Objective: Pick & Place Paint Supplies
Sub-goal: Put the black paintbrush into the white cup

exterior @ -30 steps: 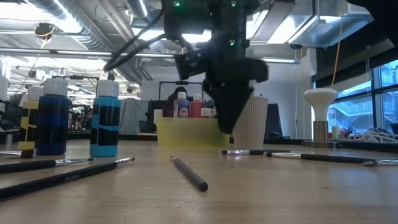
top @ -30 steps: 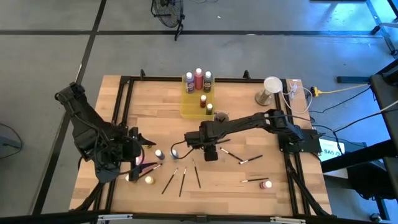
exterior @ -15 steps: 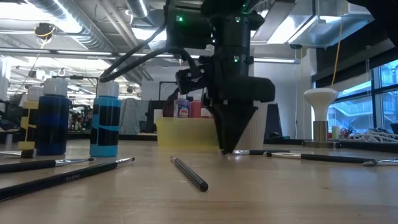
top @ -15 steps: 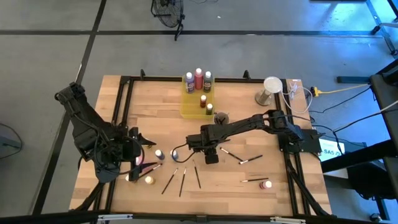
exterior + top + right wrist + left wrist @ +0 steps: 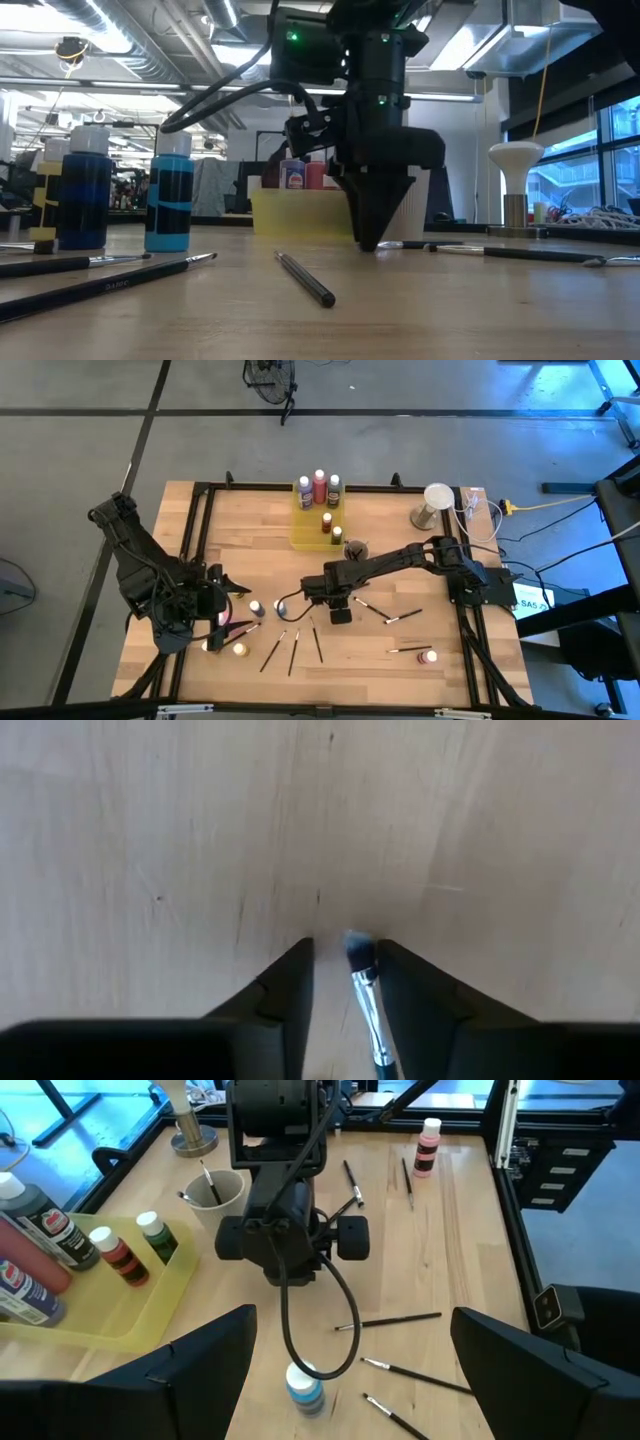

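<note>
Pale butcher-block wood, fine grain, makes up the table inside a black frame. Far left: left gripper parked high over the boards, its dark wedge fingers spread wide, nothing between them. Just beside it stand two small cylindrical paint bottles, blue-labelled with pale caps, and three thin dark brushes lie fanned near the front edge. Centre: right gripper, tips down at the tabletop, tapered fingers narrowed around a slim brush with a silvery ferrule and pale bristle tip lying flat on the wood; whether the pads touch it, cannot tell. Behind: translucent yellow rectangular tray holding upright bottles; ribbed white round cup beside it. Right: more scattered brushes; pink bottle standing upright.
</note>
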